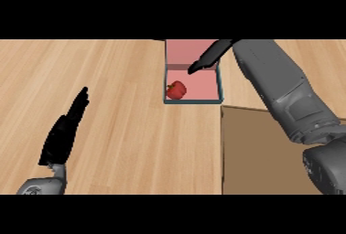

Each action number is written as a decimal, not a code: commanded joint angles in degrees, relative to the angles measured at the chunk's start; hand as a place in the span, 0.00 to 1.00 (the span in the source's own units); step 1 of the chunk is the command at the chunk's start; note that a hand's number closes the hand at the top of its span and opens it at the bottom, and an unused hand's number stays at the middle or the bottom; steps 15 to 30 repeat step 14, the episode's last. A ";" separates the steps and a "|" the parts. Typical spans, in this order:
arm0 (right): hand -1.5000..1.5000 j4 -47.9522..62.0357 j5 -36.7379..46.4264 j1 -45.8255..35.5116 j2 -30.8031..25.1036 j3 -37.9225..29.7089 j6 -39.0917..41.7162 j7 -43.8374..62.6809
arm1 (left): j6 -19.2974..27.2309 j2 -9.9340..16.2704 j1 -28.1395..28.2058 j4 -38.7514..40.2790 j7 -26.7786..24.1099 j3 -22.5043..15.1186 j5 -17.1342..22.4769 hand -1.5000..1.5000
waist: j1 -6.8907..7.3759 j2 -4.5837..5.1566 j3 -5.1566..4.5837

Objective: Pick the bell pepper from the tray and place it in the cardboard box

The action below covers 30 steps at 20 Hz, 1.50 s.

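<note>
reaching over the tray, the right hand points its straight fingers down toward the pepper and holds nothing; it looks set to come down on it. one red pepper lies in the tray's near left corner, against the wall, apart from the fingertips. one box sits just this side of the tray, under the right forearm, a short carry away. the left hand rests at the lower left, fingers straight, holding nothing.
</note>
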 commanded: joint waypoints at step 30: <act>0.00 -0.53 -5.73 2.86 -19.42 -6.10 8.31 3.78 | -0.14 -0.89 -2.55 -1.07 -1.13 -1.72 -0.71 0.50 | 3.55 2.71 0.38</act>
